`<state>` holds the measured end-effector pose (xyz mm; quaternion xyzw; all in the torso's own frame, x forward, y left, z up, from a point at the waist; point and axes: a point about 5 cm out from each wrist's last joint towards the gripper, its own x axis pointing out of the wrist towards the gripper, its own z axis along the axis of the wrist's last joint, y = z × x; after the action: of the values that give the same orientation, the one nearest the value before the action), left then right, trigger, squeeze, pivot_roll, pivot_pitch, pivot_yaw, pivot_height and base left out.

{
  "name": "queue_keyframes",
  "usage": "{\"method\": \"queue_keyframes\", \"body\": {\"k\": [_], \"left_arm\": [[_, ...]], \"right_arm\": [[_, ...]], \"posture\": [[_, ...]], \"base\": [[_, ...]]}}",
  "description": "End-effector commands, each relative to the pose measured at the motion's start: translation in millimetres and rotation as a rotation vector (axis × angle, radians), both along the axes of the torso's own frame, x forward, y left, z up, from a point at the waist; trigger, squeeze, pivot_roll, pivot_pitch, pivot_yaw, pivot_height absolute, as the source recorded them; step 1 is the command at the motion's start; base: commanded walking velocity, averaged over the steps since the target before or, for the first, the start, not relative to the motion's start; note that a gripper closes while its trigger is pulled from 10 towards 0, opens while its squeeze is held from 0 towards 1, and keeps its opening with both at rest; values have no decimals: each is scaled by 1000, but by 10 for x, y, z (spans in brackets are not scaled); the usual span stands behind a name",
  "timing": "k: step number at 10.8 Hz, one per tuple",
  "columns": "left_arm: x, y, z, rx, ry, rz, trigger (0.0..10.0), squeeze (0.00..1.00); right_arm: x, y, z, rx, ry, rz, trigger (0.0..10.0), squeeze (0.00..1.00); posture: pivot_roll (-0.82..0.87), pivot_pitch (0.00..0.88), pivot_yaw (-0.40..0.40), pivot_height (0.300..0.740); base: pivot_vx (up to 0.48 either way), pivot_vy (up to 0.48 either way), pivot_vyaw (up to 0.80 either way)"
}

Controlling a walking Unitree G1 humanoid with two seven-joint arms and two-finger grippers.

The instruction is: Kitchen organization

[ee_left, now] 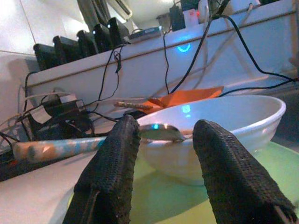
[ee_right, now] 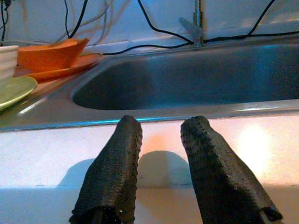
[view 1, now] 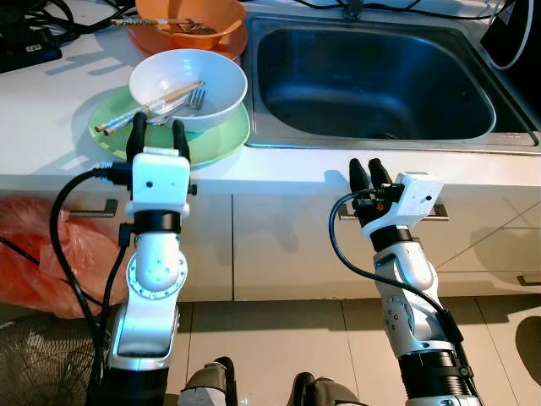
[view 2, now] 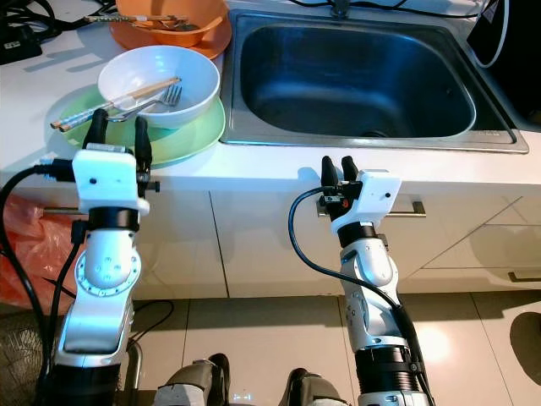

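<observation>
The left gripper (view 1: 157, 133) is raised at the front edge of the white worktop (view 1: 51, 144), its two black fingers parted with the end of the fork's handle between them, their tips over the near rim of the green plate (view 1: 215, 141); whether they touch that rim cannot be told. On the plate sits a white bowl (view 1: 188, 83), and across the bowl lie a pair of chopsticks (view 1: 144, 108) and a fork (view 1: 182, 105), their handles reaching out over the bowl's rim toward the gripper. Behind it, toward the back edge, stands an orange bowl (view 1: 194, 21) on an orange plate (view 1: 237, 44); black cables (ee_left: 187, 65) trail along the wall. The right gripper (view 1: 369, 174) is held lower, just in front of the worktop's front edge before the steel sink (view 1: 372, 80); its fingers are slightly apart and hold nothing. A red plastic bag (view 1: 34, 254) hangs beside the cabinet below the worktop's left part.
</observation>
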<state>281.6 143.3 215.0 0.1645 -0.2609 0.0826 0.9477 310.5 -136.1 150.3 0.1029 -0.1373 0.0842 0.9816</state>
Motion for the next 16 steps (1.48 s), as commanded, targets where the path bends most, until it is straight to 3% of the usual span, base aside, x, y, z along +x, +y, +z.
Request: {"method": "queue_keyframes", "body": {"k": [1, 5, 6, 7, 8, 10, 11, 12, 13, 14, 15, 16], "left_arm": [[19, -44, -19, -7, 8, -9, 10000, 0], [57, -71, -19, -10, 10, -15, 9882, 0], [63, -75, -27, -14, 12, -17, 6000, 0], [68, -79, -28, -14, 12, -19, 2784, 0], [71, -83, -30, -17, 12, -21, 2118, 0], [72, -93, -36, -18, 15, -22, 1882, 0], [75, -88, -37, -18, 15, -20, 1098, 0], [77, -87, -36, -17, 15, -19, 1490, 0], [78, -88, -37, -17, 15, -20, 863, 0], [79, -90, -38, -16, 16, -22, 1059, 0], [80, -98, -40, -16, 17, -27, 2431, 0], [80, -101, -40, -22, 17, -26, 10000, 0]], "right_arm": [[-2, -41, 13, 5, -12, -13, 10000, 0], [-11, -45, 12, 6, -14, -16, 10000, 0], [-11, -47, 13, 5, -14, -16, 10000, 0], [-10, -47, 13, 5, -14, -16, 10000, 0], [-10, -46, 12, 4, -13, -16, 10000, 0], [-8, -52, 13, 4, -13, -15, 10000, 0], [-6, -50, 14, 3, -12, -14, 10000, 0], [-4, -50, 16, 3, -12, -14, 10000, 0], [-4, -49, 15, 3, -12, -14, 10000, 0], [-3, -47, 15, 3, -13, -13, 10000, 0], [-5, -47, 13, 3, -13, -13, 10000, 0], [-6, -46, 12, 3, -12, -14, 10000, 0]], "posture": [[158, 178, -85, 740], [154, 173, -83, 740], [152, 172, -83, 740], [152, 172, -83, 740], [152, 172, -83, 740], [153, 175, -89, 740], [154, 176, -89, 740], [153, 177, -89, 740], [155, 179, -90, 740], [155, 178, -89, 740], [154, 178, -89, 740], [154, 177, -89, 740]], "base": [[0, 0, 0], [0, 0, 0], [0, 0, 0], [0, 0, 0], [0, 0, 0], [0, 0, 0], [0, 0, 0], [0, 0, 0], [0, 0, 0], [0, 0, 0], [0, 0, 0], [0, 0, 0]]}}
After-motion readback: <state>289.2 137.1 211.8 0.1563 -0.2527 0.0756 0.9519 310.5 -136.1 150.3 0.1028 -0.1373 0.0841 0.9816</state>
